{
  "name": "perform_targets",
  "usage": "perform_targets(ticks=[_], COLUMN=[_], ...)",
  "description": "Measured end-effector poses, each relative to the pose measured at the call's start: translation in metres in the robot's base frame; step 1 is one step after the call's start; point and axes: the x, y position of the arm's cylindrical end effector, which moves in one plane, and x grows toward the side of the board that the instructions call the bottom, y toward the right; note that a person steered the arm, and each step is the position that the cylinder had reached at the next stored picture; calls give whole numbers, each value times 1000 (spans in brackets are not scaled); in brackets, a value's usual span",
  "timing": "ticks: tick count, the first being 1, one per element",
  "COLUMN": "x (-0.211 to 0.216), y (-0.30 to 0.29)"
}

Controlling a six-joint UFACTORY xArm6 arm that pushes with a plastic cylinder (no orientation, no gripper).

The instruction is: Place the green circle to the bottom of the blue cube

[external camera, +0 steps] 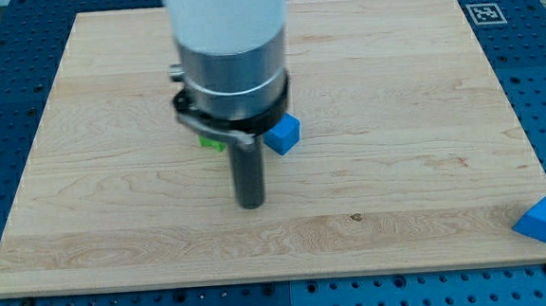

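The blue cube [284, 133] sits near the middle of the wooden board [394, 117]. Only a small green sliver of the green circle [213, 142] shows to the cube's left; the arm hides the rest of it. My tip [251, 205] rests on the board below both, slightly left of the cube and right of the green circle. The tip touches neither block.
A blue triangular block [542, 219] lies at the board's bottom right corner, partly over the edge. The arm's white and grey body [230, 51] covers the board's upper middle. A marker tag [486, 13] sits off the board's top right.
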Motion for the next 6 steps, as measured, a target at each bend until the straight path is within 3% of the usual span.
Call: perform_targets(ticks=[1,5,6], x=[-38,-81,-72], y=[-29,31,45])
